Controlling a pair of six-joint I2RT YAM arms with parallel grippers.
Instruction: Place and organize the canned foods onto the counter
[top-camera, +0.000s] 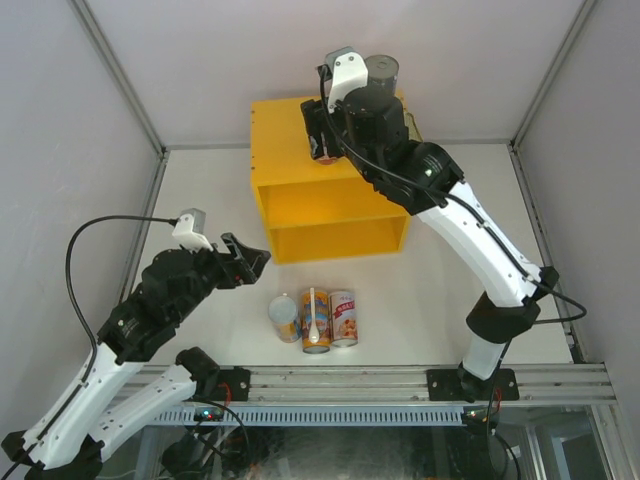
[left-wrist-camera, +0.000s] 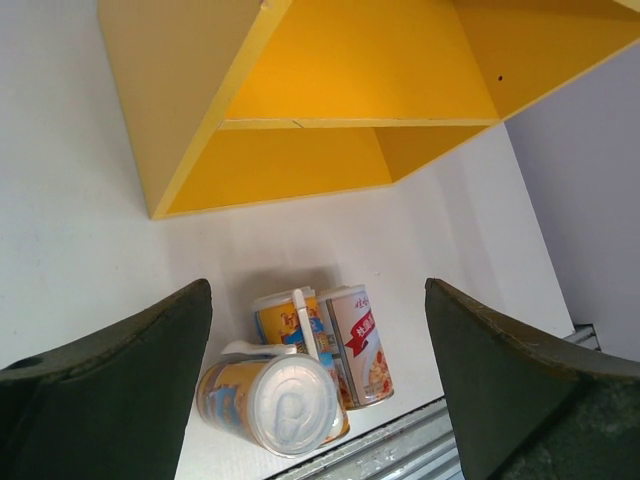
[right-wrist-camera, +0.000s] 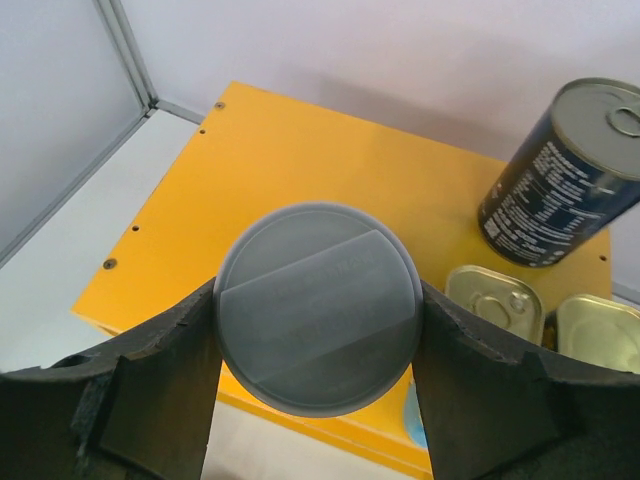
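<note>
My right gripper (top-camera: 323, 138) is shut on a can with a grey plastic lid (right-wrist-camera: 318, 305) and holds it upright over the front left part of the yellow counter's top (right-wrist-camera: 300, 150). A dark grey can (right-wrist-camera: 560, 190) and two gold-lidded tins (right-wrist-camera: 492, 300) stand on the top to the right. My left gripper (top-camera: 245, 260) is open and empty above the table. Below it are three cans: an orange-blue can standing upright, an orange-blue can with a white spoon (left-wrist-camera: 290, 320) and a white-red can (left-wrist-camera: 358, 345).
The counter (top-camera: 290, 130) stands at the back middle of the white table, its two front compartments (left-wrist-camera: 350, 70) open toward the arms. A metal rail (top-camera: 380, 380) runs along the near edge just in front of the three cans. Grey walls close in the sides.
</note>
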